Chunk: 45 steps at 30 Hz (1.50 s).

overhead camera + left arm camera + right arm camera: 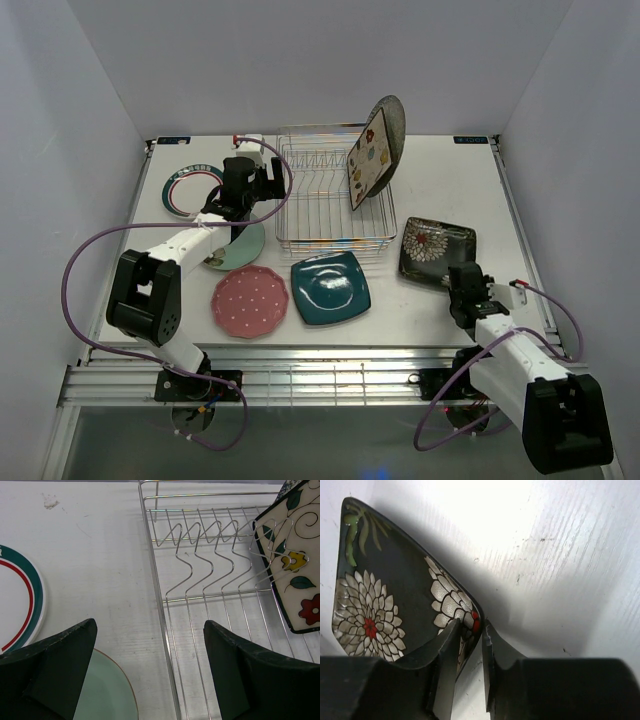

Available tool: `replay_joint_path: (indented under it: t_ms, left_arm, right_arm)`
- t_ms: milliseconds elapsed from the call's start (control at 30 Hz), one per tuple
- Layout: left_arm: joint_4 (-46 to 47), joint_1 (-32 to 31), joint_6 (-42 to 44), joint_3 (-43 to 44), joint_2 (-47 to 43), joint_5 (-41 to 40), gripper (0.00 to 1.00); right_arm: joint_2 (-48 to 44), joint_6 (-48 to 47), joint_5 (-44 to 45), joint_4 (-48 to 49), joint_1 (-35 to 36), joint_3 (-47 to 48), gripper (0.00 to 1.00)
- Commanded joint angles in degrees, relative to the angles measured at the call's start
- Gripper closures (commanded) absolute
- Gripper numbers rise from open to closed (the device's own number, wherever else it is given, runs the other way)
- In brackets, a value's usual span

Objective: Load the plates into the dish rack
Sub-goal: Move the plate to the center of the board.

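The dish rack [330, 200] [200, 570] holds the cream floral square plate [368, 158] [295, 580] upright, with the speckled grey round plate [392, 120] behind it. My right gripper [462, 278] [470, 625] is closing on the near rim of the black floral square plate [436, 248] [385, 595], one finger above and one below. My left gripper [265, 183] [150, 630] hangs open over the rack's left edge, above the mint plate [240, 248] [105, 690]. The teal square plate [331, 287], the pink dotted plate [250, 300] and the white teal-rimmed plate [185, 190] [25, 600] lie flat on the table.
The rack's prongs left of the cream plate stand bare. White walls close in the table on the left, back and right. A purple cable loops from each arm.
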Motion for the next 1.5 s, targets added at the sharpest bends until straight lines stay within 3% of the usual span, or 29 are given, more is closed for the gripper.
replay_joint_path:
  t_ms: [0,300,467,833,1467]
  left_arm:
    - [0.8,0.2,0.6,0.9,-1.5,0.6,0.02]
    - [0.8,0.2,0.6,1.0,-1.2,0.8,0.02]
    - [0.8,0.2,0.7,1.1,-0.9,0.8,0.02]
    - [0.7,0.3,0.7,1.0,-1.4,0.9,0.02]
    - [0.7,0.2,0.8,1.0,-1.6,1.0,0.02]
  right_arm:
    - [2.3,-3.0,0.7,-2.4,-3.1,3.1,0.73]
    - [10.2,-9.2,-2.8,0.9,-8.1,10.0,0.76]
    - [13.8,-12.3,-5.5,1.0,-9.6,13.0,0.69]
    - [7.9,-13.2,-3.6,1.0,-9.6,10.0,0.59]
    - [1.6,-15.1,-16.5,9.6,-9.2,2.1,0.47]
